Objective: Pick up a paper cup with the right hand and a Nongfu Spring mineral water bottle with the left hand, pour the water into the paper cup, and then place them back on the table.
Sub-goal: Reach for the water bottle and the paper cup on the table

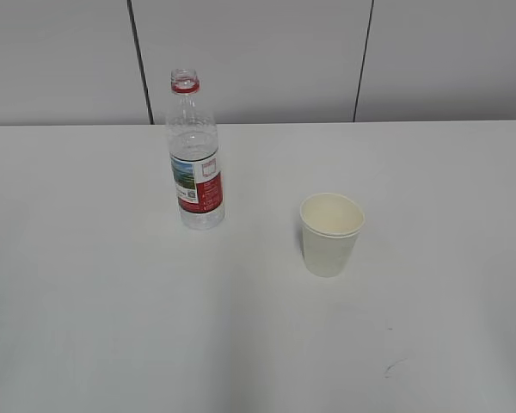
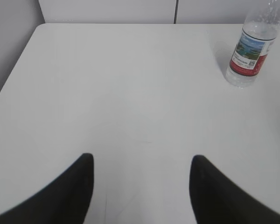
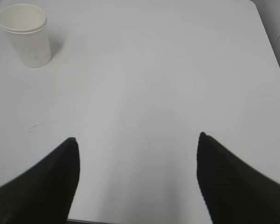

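Observation:
The Nongfu Spring mineral water bottle [image 1: 194,155] stands upright and uncapped on the white table [image 1: 103,284], left of centre; it also shows at the top right of the left wrist view [image 2: 250,51]. The off-white paper cup [image 1: 330,232] stands upright to its right, and at the top left of the right wrist view [image 3: 26,35]. Neither arm shows in the exterior view. My left gripper [image 2: 142,161] is open and empty over bare table, well short of the bottle. My right gripper [image 3: 137,140] is open and empty near the table's front edge, far from the cup. I cannot make out water.
A small dark scratch mark [image 1: 394,367] lies on the table at the front right, also in the right wrist view [image 3: 42,125]. Grey wall panels [image 1: 258,52] stand behind the table's far edge.

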Available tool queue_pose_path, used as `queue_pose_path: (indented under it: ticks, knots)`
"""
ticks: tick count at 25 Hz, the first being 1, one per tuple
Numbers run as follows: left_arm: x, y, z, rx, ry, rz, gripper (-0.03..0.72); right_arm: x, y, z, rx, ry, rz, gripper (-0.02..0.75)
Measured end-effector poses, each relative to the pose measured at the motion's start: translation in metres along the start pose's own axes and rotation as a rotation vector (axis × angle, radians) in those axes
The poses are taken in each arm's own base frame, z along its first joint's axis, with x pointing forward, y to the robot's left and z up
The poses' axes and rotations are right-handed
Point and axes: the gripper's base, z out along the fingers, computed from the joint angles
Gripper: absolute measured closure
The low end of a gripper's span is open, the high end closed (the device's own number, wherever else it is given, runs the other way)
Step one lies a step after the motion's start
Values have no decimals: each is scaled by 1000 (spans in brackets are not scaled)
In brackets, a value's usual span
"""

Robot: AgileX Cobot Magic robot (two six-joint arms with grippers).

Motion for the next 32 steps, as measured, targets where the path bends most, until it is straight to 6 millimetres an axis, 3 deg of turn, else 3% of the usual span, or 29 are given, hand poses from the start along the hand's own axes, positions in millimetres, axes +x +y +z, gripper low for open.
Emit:
queue_pose_path:
  ticks: [32]
  knots:
    - [0,0,0,0,0,0,287,0,-1,0,6,1,2,161]
